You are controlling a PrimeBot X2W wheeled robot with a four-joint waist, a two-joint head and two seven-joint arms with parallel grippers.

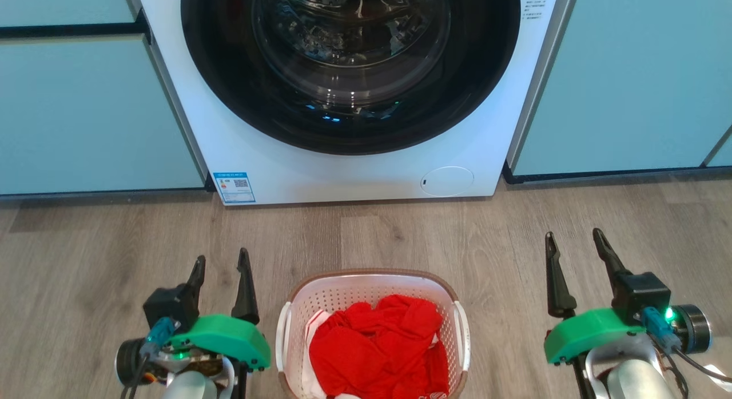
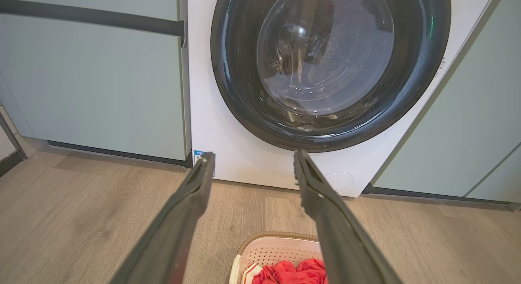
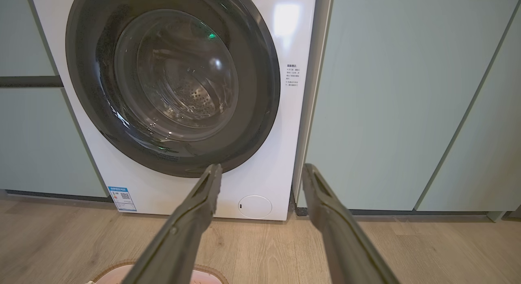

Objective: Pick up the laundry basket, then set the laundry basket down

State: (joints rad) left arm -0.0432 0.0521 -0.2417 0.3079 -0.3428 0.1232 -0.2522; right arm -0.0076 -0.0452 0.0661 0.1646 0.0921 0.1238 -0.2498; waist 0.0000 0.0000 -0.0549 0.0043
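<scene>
The laundry basket point(image 1: 373, 290), white with perforated walls and a brown rim, stands on the wooden floor at the bottom centre of the head view. Red and white clothes point(image 1: 380, 344) fill it. My left gripper point(image 1: 222, 264) hangs open just left of the basket, apart from its white handle. My right gripper point(image 1: 575, 242) is open farther off to the basket's right. In the left wrist view the basket point(image 2: 276, 249) lies low between my open fingers point(image 2: 191, 194). The right wrist view catches a sliver of the basket's rim point(image 3: 118, 267) at the bottom edge.
A white front-loading washer point(image 1: 354, 176) with a dark round glass door stands straight ahead. Pale green cabinets point(image 1: 86, 113) flank it on both sides. Bare wooden floor point(image 1: 400, 233) lies between the washer and the basket.
</scene>
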